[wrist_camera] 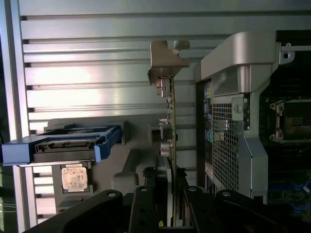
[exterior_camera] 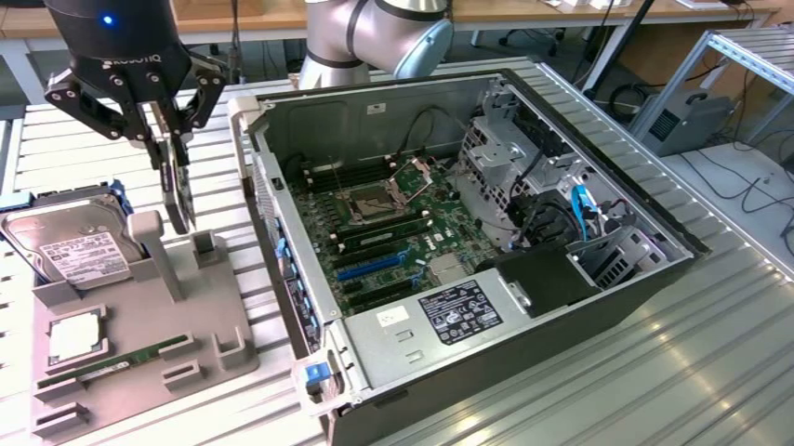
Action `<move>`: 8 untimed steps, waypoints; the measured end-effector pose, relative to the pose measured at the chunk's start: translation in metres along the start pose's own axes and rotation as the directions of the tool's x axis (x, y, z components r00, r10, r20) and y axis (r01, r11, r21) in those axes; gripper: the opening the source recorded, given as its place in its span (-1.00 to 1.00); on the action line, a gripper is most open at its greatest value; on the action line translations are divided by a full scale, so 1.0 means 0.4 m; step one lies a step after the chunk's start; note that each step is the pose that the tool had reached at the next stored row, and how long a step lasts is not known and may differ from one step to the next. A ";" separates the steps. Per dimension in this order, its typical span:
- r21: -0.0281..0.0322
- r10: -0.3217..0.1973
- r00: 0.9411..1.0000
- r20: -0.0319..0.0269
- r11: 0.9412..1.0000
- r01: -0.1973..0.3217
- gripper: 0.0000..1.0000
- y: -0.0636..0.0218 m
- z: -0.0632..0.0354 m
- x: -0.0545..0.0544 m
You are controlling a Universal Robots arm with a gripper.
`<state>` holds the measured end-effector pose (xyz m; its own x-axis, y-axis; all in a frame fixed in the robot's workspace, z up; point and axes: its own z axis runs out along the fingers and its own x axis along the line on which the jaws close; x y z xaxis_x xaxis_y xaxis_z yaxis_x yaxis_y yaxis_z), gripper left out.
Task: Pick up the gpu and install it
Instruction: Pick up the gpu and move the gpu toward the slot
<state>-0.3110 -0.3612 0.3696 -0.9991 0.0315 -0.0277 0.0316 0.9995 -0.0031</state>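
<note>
Exterior view: the arm's wrist stood at eleven o'clock, pointing straight down, with the gripper [exterior_camera: 170,139] clamped on the upper edge of the gpu [exterior_camera: 181,197]. The card hung upright and edge-on over the grey fixture tray [exterior_camera: 211,321], at nine o'clock of the open computer case [exterior_camera: 496,390]. Tray contents: hard drive [exterior_camera: 77,251], CPU [exterior_camera: 74,336], memory stick [exterior_camera: 118,360]. Case contents: motherboard [exterior_camera: 419,249] with CPU socket [exterior_camera: 372,200]. Wrist view: a metal bracket [wrist_camera: 165,58] closed the card's far end.
</note>
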 end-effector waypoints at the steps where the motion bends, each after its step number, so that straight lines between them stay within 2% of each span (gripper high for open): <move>1: 0.000 0.000 1.000 0.000 1.000 0.000 -0.46 -0.001 0.000 0.000; 8: 0.000 0.000 1.000 0.000 1.000 0.000 -0.46 -0.006 0.000 0.000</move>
<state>-0.3110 -0.3637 0.3696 -0.9991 0.0314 -0.0277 0.0315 0.9995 -0.0031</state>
